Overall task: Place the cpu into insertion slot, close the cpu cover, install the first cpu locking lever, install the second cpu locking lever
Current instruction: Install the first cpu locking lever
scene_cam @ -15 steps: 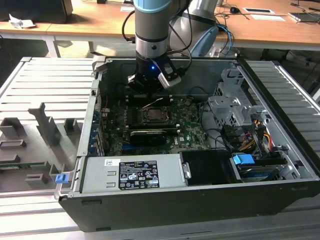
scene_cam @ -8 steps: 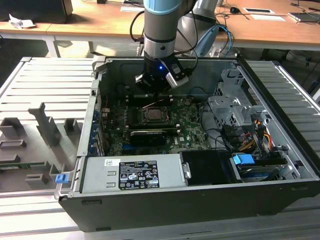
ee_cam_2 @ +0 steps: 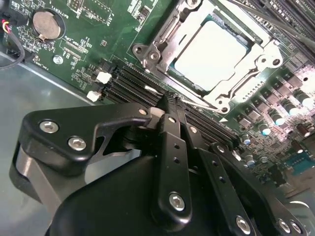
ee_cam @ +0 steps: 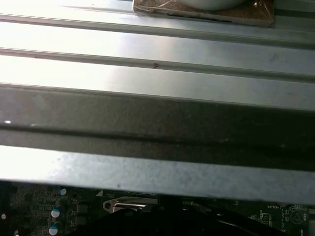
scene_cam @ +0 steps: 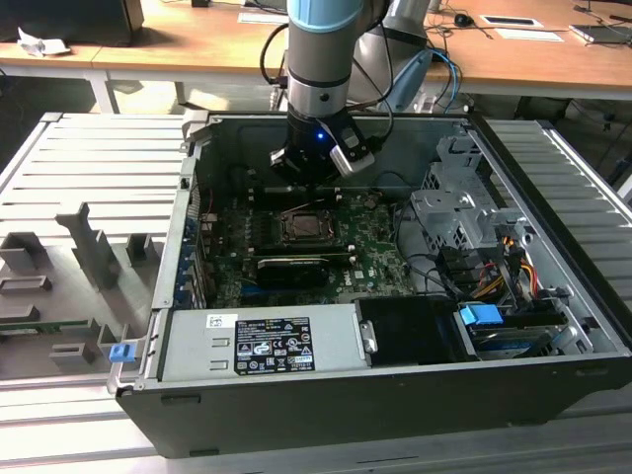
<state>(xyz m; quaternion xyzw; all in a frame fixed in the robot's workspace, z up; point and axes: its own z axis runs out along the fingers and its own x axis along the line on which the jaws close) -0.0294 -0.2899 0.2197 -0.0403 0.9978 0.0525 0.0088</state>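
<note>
Black jointed linkage bars of the pincer (ee_cam_2: 170,101) are filling the foreground of the second wrist view, and its two fingers are meeting tip to tip, narrowed right down with nothing visibly clamped between them. Just beyond the tips, the small flat square cpu with its silvery-beige metal top (ee_cam_2: 209,51) is lying seated, framed by the thin silver-grey metal cpu cover (ee_cam_2: 266,51), which is lying flat over it with the chip showing through its window. In the exterior view the pincer (scene_cam: 311,163) is hanging low inside the open grey computer case (scene_cam: 553,197), with the square black insertion slot (scene_cam: 304,228) just in front of and below it.

Chip and cover are looking settled, so the work is judged to be at the locking levers. A thin bright metal rod (ee_cam_2: 194,100) is running along the cover edge nearest the tips; whether the tips are touching it I cannot tell. Doing this well is calling for the narrowed tips to be bearing on the lever alone, pushing steadily down and sideways under its catch, while staying off the long black memory slots (ee_cam_2: 133,81) lying right beside the tips.
</note>
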